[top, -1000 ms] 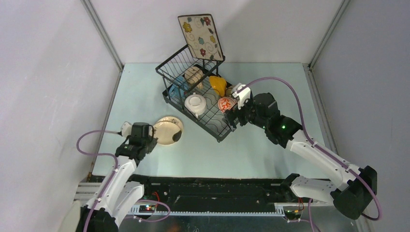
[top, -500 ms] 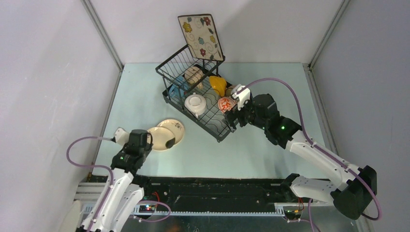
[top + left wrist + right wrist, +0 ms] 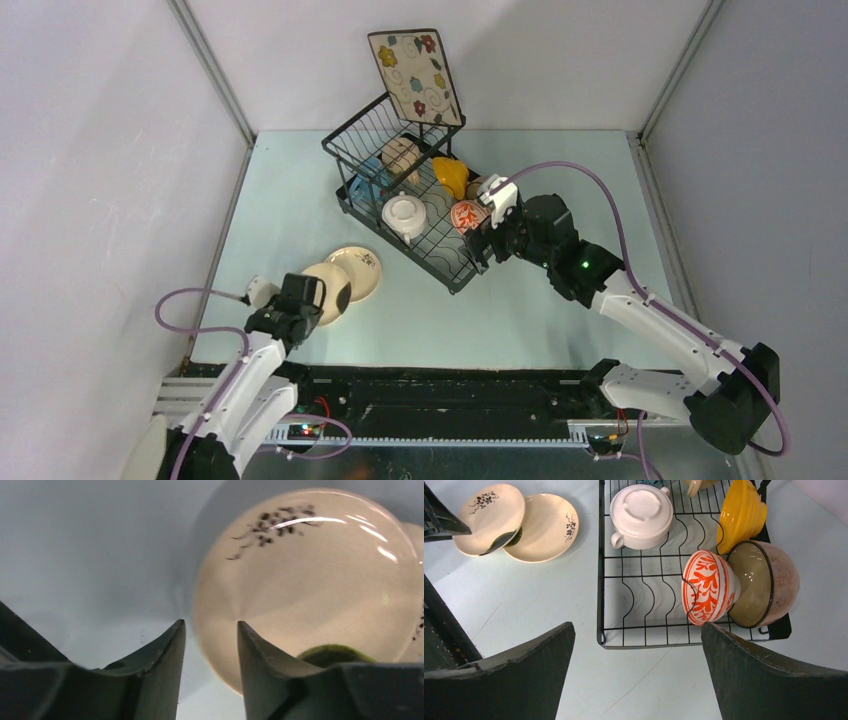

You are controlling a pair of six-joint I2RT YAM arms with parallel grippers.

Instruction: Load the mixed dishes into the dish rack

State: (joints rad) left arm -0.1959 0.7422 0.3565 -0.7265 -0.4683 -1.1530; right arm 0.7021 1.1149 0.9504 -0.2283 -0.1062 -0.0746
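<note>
My left gripper (image 3: 335,295) (image 3: 208,625) is partly open around the rim of a cream round plate (image 3: 320,288) (image 3: 310,580) (image 3: 486,512), which sits tilted near the table's front left. A second cream plate (image 3: 362,266) (image 3: 546,527) lies flat beside it. The black dish rack (image 3: 440,258) (image 3: 639,605) holds the white two-handled bowl (image 3: 641,510), red-patterned bowl (image 3: 709,587), tan bowl (image 3: 764,582), orange-yellow bowl (image 3: 741,515), beige mug (image 3: 400,155) and blue mug (image 3: 368,172). The floral plate (image 3: 415,75) stands against its basket. My right gripper (image 3: 480,245) (image 3: 636,625) is open and empty over the rack's front edge.
Grey walls close in the table on the left, back and right. Purple cables loop from both arms. The rack sits diagonally at the table's middle back.
My left gripper has moved down and toward the front with the top cream plate, sliding it off the second plate, and is now opening. The right arm has not moved.
</note>
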